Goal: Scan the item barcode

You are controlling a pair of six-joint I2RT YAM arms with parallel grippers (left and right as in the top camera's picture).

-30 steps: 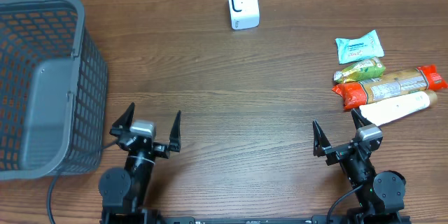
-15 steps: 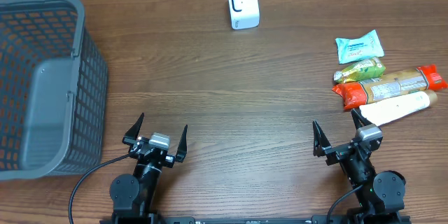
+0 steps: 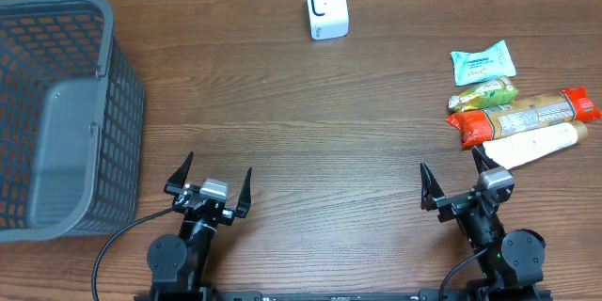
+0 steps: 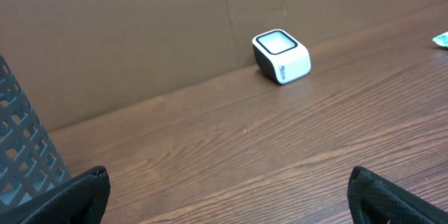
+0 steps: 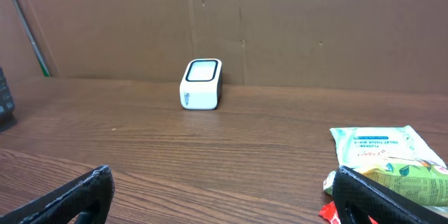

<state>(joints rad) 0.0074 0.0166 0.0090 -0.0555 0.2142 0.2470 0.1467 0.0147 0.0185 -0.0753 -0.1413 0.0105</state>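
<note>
Open tabletop lies between the basket, scanner and snack packets.

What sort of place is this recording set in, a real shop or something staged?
Probably a staged checkout station on a wooden table, not a real shop: a small white barcode scanner at the far edge, packaged snacks clustered on the right, a grey basket on the left, and a cardboard backdrop.

Scanner sat near the cardboard wall on the table; wipes pack touched green snack pack at right; right gripper spread wide, empty
</note>
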